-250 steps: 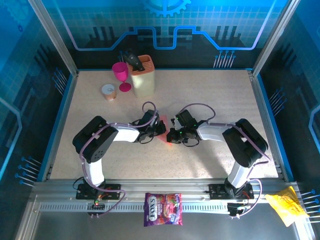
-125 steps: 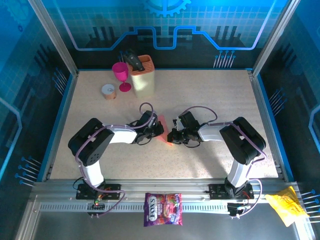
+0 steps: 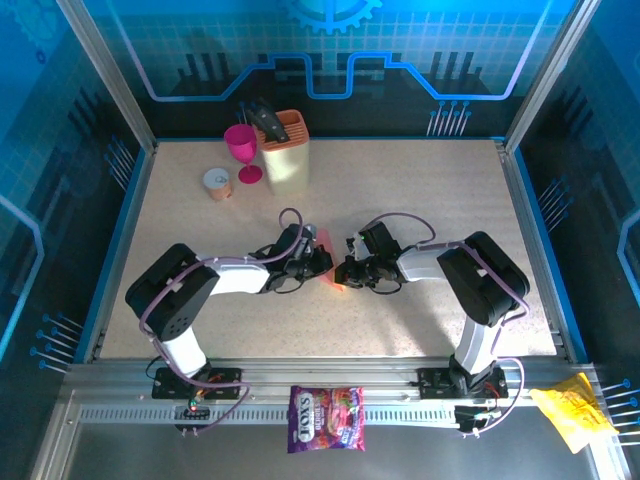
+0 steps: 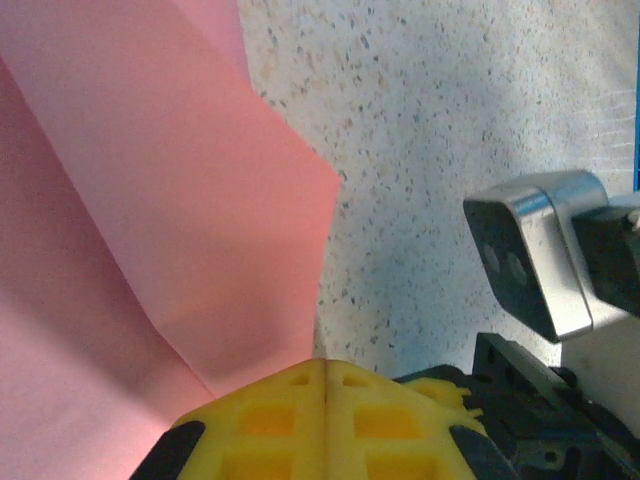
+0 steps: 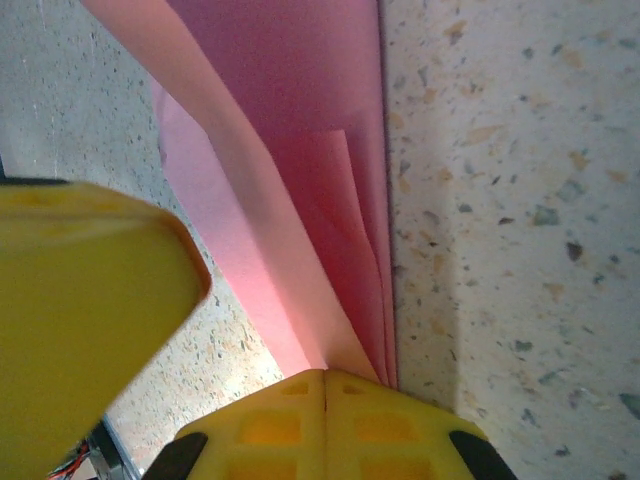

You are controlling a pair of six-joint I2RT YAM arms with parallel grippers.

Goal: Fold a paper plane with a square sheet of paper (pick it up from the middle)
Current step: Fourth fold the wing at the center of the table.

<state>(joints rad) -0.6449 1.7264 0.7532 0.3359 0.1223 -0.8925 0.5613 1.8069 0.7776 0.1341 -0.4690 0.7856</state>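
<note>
The paper plane, a partly folded pink-red sheet, is at the middle of the speckled table, between the two gripper heads and well in front of the arm bases. The left gripper reaches in from the left. In the left wrist view its yellow fingertips are pressed together with no gap at the seam, and the paper plane runs down behind the left fingertip, not into that seam: shut, not seen to hold the paper. The right gripper reaches in from the right, its tip near the left one. In the right wrist view its fingertips are likewise closed flush, and several stacked layers of the paper plane converge into the seam: clamped on the paper. At the far left of the table a beige knife block stands upright, a pink goblet is just beside it and a small roll is near that. On the near rail lie a purple candy bag and, well apart at the right, a yellow wrapper.
</note>
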